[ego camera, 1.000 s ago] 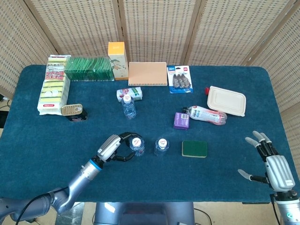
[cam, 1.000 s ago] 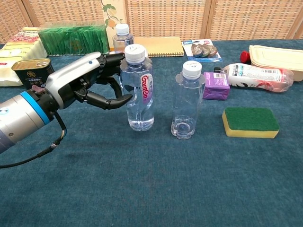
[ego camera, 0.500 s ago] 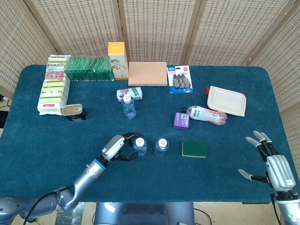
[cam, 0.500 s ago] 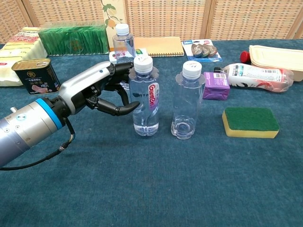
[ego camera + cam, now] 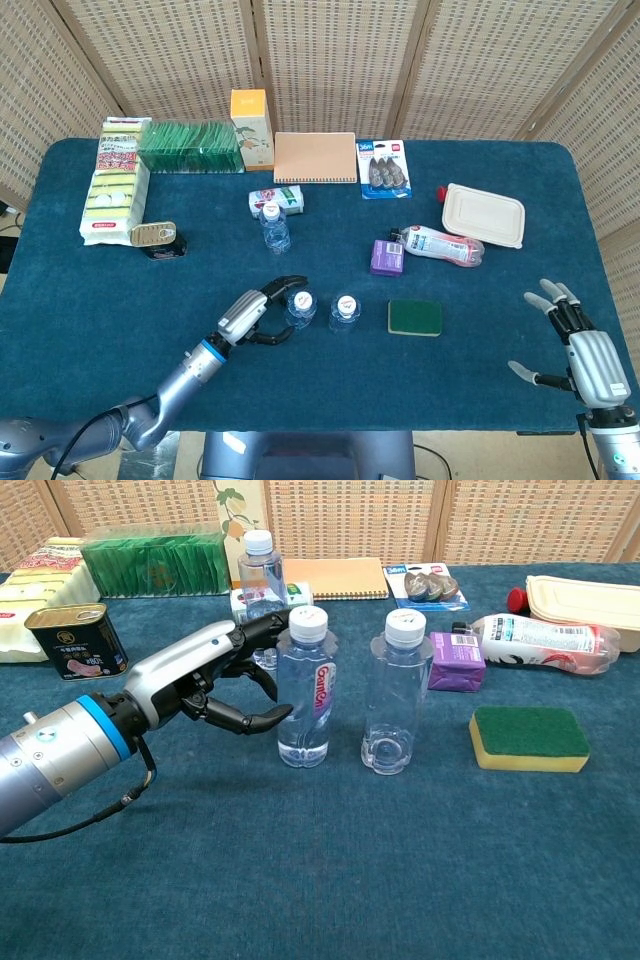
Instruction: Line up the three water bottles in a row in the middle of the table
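Note:
A labelled water bottle (image 5: 305, 690) stands upright on the blue cloth, also seen from above (image 5: 299, 305). My left hand (image 5: 215, 680) (image 5: 255, 312) is wrapped around it from the left: fingers curve behind its neck and the thumb touches its near side. A clear, label-less bottle (image 5: 397, 695) (image 5: 345, 308) stands upright just to its right, a small gap apart. The third bottle (image 5: 260, 570) (image 5: 273, 228) stands farther back, by itself. My right hand (image 5: 580, 350) hovers at the table's front right corner, fingers spread and holding nothing.
A green sponge (image 5: 528, 737) lies right of the two bottles, with a purple box (image 5: 456, 660) and a lying bottle (image 5: 540, 640) behind it. A tin can (image 5: 75, 637) sits to the left. A notebook (image 5: 315, 157), boxes and packets line the back edge.
The left hand carried the labelled bottle to the right and set it down next to the clear one; its grip looks looser now. The right hand has stayed still.

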Robot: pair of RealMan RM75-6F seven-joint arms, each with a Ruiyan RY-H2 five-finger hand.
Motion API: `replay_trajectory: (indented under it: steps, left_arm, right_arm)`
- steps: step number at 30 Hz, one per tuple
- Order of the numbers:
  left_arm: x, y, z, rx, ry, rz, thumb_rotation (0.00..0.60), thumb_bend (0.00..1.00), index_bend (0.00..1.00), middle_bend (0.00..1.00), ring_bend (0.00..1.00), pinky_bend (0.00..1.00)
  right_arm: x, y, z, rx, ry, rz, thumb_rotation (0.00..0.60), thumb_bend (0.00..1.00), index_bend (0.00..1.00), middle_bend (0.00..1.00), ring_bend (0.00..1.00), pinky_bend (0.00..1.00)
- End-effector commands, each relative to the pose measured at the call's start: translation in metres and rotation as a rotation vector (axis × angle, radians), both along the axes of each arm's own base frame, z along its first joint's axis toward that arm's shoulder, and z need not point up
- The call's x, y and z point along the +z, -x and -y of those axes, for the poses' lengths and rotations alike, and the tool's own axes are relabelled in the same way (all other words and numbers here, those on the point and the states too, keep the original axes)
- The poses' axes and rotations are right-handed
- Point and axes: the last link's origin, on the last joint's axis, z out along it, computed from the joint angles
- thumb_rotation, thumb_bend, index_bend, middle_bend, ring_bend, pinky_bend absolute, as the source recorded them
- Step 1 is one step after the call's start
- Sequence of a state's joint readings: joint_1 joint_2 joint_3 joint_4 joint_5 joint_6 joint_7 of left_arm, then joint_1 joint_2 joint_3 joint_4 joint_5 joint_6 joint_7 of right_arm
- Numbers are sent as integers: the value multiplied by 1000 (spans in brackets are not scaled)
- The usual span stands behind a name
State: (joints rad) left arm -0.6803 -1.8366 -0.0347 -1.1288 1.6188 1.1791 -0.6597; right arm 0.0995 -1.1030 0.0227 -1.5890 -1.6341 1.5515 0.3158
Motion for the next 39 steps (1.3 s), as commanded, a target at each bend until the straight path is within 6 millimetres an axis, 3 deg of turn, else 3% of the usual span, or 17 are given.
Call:
replay_trajectory:
  steps: [1, 10, 14, 18, 20, 24, 30, 39]
  left_arm:
    - [1, 1, 0, 5, 0, 5, 600, 335, 0, 18, 35, 296]
    - [13, 11, 4, 6, -14, 26, 600, 311, 0, 0, 5, 271]
    - [30, 30, 6, 25, -40, 27, 600, 295, 0, 0, 0, 258]
    - [54, 62, 9, 74, -56, -8, 600, 277, 0, 0, 0, 233]
    - [66, 74, 11, 96, -61, -15, 600, 247, 0, 0, 0, 201]
    - [95, 93, 6, 153, -166, 3, 600, 116, 0, 0, 0, 28]
    - [113, 95, -22, 231, -208, 46, 600, 85, 0, 0, 0, 0]
    - [97, 72, -76, 328, -157, 144, 600, 85, 0, 0, 0, 0]
  right_arm:
    - [0, 0, 0, 0, -1, 0, 522, 21, 175, 61, 14, 238]
    - [-1, -1, -1, -2, -7, -5, 522, 21, 175, 61, 15, 238]
    - [-2, -1, -1, -4, -12, -6, 522, 21, 175, 62, 15, 238]
    - [-2, -3, -2, -2, -16, -7, 525, 21, 175, 63, 18, 236]
    - [-2, -3, -2, 1, -18, -6, 524, 21, 176, 64, 19, 236]
    - [-4, -5, -3, 7, -25, -7, 523, 21, 176, 64, 19, 236]
    - [-7, -9, -3, 17, -38, -6, 522, 22, 176, 64, 19, 235]
    - [-6, -6, -1, 7, -41, -4, 522, 21, 177, 64, 19, 235]
